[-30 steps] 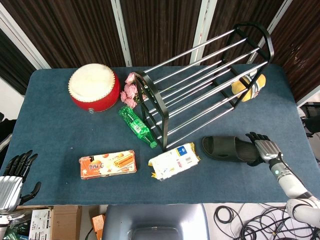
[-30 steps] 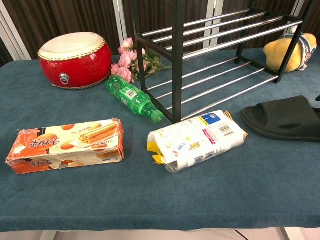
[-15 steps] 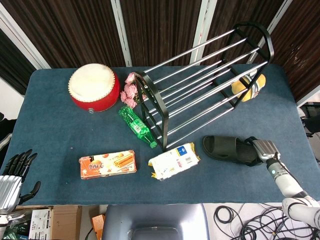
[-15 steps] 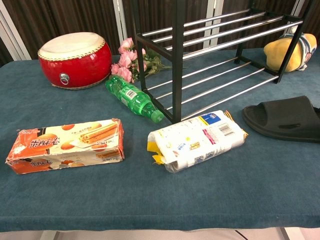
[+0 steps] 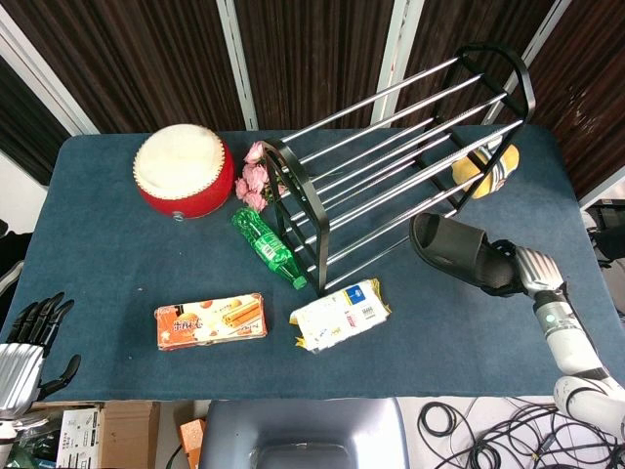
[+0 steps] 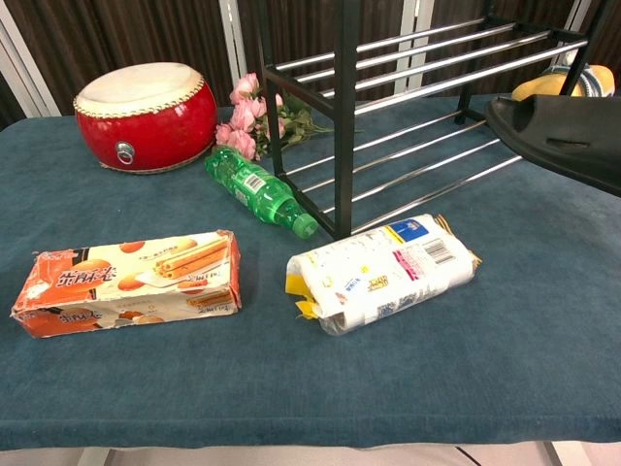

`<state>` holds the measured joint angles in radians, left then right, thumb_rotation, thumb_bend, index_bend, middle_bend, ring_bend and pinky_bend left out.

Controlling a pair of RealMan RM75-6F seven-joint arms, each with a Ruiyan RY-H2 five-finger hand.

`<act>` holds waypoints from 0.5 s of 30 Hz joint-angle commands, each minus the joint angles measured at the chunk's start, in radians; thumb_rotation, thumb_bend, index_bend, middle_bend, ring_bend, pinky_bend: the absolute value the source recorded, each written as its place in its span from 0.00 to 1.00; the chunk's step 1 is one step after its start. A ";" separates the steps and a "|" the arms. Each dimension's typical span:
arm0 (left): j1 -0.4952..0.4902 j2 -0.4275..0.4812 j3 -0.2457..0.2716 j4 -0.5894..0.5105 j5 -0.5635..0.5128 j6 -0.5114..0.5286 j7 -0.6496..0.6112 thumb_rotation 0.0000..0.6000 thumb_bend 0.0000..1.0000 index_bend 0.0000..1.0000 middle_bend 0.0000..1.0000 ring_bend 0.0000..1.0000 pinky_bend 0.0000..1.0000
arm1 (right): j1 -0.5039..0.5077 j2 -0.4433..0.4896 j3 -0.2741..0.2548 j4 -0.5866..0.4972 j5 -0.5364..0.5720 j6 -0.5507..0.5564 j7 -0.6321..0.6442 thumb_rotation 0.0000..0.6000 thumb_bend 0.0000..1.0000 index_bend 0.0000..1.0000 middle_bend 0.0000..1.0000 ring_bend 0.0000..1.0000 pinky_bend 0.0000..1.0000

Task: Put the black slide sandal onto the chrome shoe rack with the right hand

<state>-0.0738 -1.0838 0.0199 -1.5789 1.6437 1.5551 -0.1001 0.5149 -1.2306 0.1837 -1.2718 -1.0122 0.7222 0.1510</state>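
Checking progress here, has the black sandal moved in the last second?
Yes. The black slide sandal, held by the right hand, lifted off the table toward the chrome shoe rack.

The shoe rack (image 5: pixel 391 166) has bright, glossy chrome rods in a black-coated frame. The slide sandal (image 5: pixel 457 252) looks matt black, rubbery. The surface (image 5: pixel 107 254) wears matt blue cloth. The bottle (image 6: pixel 260 189) is glossy green plastic; the biscuit box (image 6: pixel 126 282) looks like printed card.

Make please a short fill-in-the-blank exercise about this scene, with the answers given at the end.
1. The right hand holds the black ____ by its heel end.
2. The green bottle lies between the pink flowers and the chrome ____.
3. The red ____ stands at the table's far left.
4. The left hand holds ____.

Answers: sandal; shoe rack; drum; nothing
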 commanded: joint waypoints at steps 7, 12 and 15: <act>-0.008 0.002 -0.006 0.001 -0.011 -0.014 -0.002 1.00 0.39 0.00 0.00 0.00 0.08 | 0.221 -0.097 0.043 0.096 0.379 -0.186 -0.139 1.00 0.09 0.86 0.62 0.67 0.75; -0.010 0.007 -0.006 0.003 -0.013 -0.017 -0.013 1.00 0.39 0.00 0.00 0.00 0.08 | 0.319 -0.162 0.010 0.162 0.593 -0.171 -0.241 1.00 0.09 0.85 0.62 0.67 0.72; -0.012 0.007 -0.006 0.004 -0.012 -0.019 -0.013 1.00 0.39 0.00 0.00 0.00 0.08 | 0.374 -0.207 -0.005 0.216 0.710 -0.163 -0.298 1.00 0.09 0.84 0.62 0.66 0.69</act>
<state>-0.0858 -1.0767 0.0137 -1.5753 1.6319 1.5364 -0.1128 0.8095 -1.3761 0.1993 -1.1237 -0.4175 0.5664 -0.0677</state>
